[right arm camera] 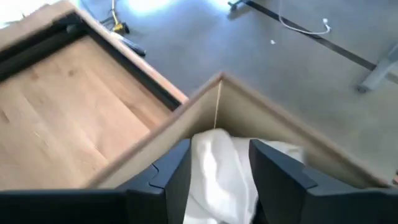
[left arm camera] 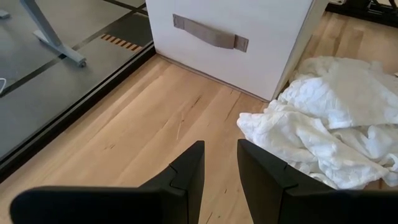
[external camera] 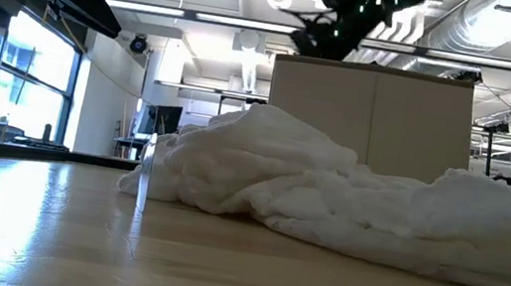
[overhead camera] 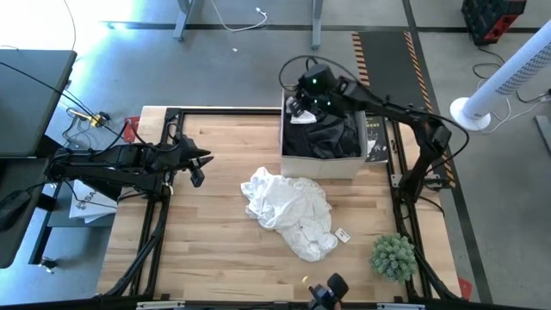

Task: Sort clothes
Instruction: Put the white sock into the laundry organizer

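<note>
A crumpled white garment (overhead camera: 288, 207) lies on the wooden table in front of the white box (overhead camera: 320, 164); it also shows in the low view (external camera: 329, 193) and the left wrist view (left arm camera: 336, 118). Dark clothes (overhead camera: 331, 133) lie in the box. My right gripper (overhead camera: 301, 108) is over the box's far left corner, part open above a white piece of cloth (right arm camera: 217, 168). My left gripper (left arm camera: 219, 168) is slightly open and empty, above the table to the left of the white garment. The plaid shirt is out of view. My right gripper holds nothing between its two fingers, coming from above and pointing down into the box's corner (right arm camera: 219, 84). The cloth shows beyond the gap between the fingers.
A small spiky green plant (overhead camera: 393, 256) stands at the table's near right corner. A small tag (overhead camera: 342, 234) lies beside the white garment. The box has a grey strap handle (left arm camera: 210, 32) on its left wall. Bare wood lies at the table's left and near side.
</note>
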Controlling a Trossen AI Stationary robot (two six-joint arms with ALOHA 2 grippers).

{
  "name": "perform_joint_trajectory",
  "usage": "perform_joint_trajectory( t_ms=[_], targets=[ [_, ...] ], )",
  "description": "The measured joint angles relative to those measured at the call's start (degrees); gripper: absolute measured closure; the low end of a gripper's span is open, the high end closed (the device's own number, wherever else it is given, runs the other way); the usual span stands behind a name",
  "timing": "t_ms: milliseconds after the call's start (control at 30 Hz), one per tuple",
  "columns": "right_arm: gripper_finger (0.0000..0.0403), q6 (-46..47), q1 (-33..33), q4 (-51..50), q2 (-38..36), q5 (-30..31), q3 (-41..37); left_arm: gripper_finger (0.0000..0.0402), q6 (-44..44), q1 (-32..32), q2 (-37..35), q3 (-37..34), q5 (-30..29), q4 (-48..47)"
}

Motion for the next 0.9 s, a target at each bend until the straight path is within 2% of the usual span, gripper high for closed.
perform_joint_trajectory(
  t_ms=[167,433,533,700,800,900],
  targets=[
    [0.0248,0.54,1.49,-0.88,0.35,-1.31,0.65,0.0308,-0.39,0.00,0.00,0.00,0.00,-0.02],
    [0.0261,5.29,0.98,3.56,8.62,0.79,-14.09,0.0308,-0.39,0.00,0.00,0.00,0.00,-0.07],
    [0.0261,5.29,0.28,6.44,12.67,1.26,-16.27,0.0308,-0.39,0.00,0.00,0.00,0.00,-0.07],
    [0.0261,3.07,-0.09,4.61,14.17,1.17,-12.92,0.0308,-0.32,0.00,0.00,0.00,0.00,-0.02],
    [0.0261,1.29,0.32,0.68,12.78,2.32,-7.92,0.0308,-0.07,0.00,0.00,0.00,0.00,-0.07],
    [0.0261,0.04,1.36,-4.83,9.92,5.98,-0.93,0.0308,-0.53,0.00,0.00,0.00,0.00,-0.07]
  ],
)
